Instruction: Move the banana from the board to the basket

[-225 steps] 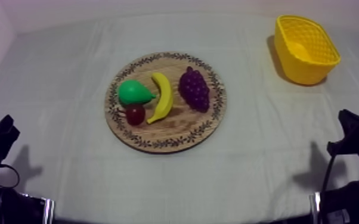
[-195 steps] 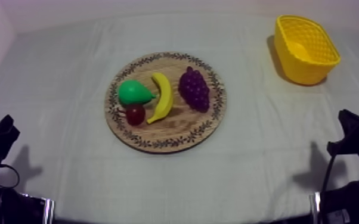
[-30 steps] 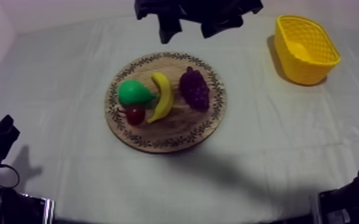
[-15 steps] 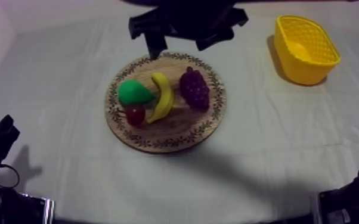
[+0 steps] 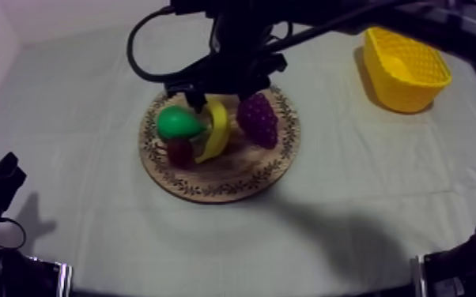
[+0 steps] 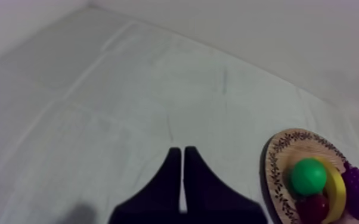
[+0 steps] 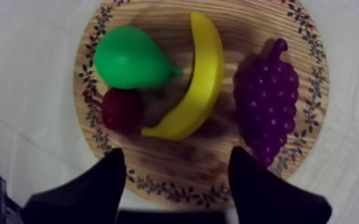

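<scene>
The right gripper (image 7: 177,164), just beyond the far rim of the round wooden board with a patterned rim (image 5: 209,192) 0.5 s ago, now hangs over it, 2 fingers (image 7: 98,184) spread and empty, above the curved yellow toy banana (image 7: 203,71) lying at the board's middle, so grasping looks next.

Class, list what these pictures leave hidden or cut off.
Top view: the right arm covers the wooden board's far rim.
Left wrist view: the edge cuts off the grapes; the pear hides a little of the banana.
Right wrist view: the right gripper hides the board's near rim.
</scene>
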